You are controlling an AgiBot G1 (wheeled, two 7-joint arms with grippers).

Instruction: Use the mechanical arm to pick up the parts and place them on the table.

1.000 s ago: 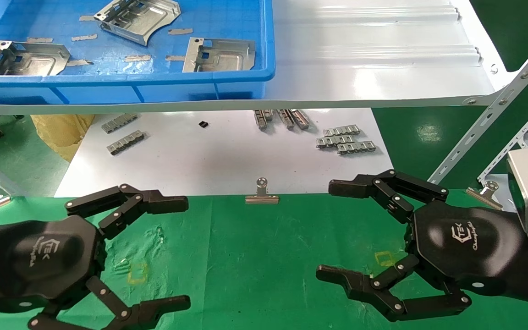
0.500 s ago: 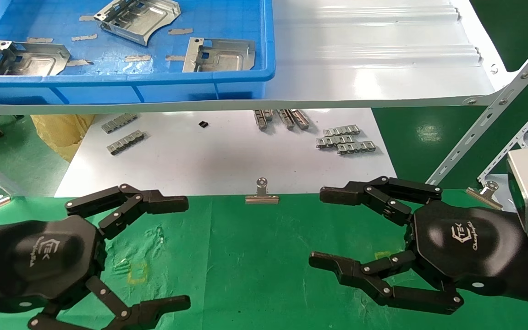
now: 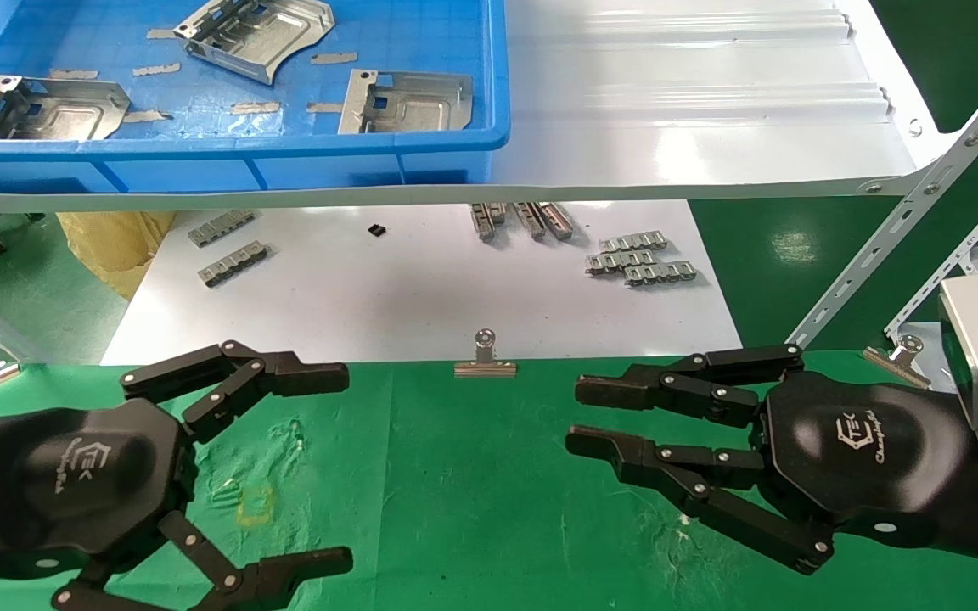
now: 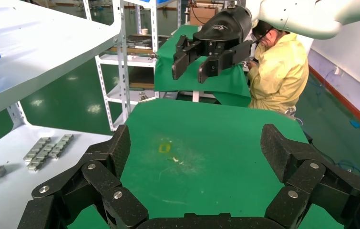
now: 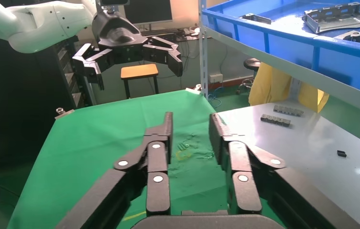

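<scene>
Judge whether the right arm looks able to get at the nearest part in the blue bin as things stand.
Probably yes. The right gripper hovers empty over the table; the part lies uncovered in the open-topped blue bin on the shelf above.

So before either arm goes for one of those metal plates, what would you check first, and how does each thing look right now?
1. Parts to pick: three parts lie in the blue bin on the shelf. Ok.
2. Left gripper empty, fingers spread wide over the table. Ok.
3. Right gripper ready to grasp: empty, but fingers nearly closed with a narrow gap. Not ok.
4. Drop area: green cloth between the grippers bare. Ok.
5. Binder clip at the cloth's far edge, apart from both grippers. Ok.
6. Whether the arms can reach into the bin: cannot tell.
</scene>
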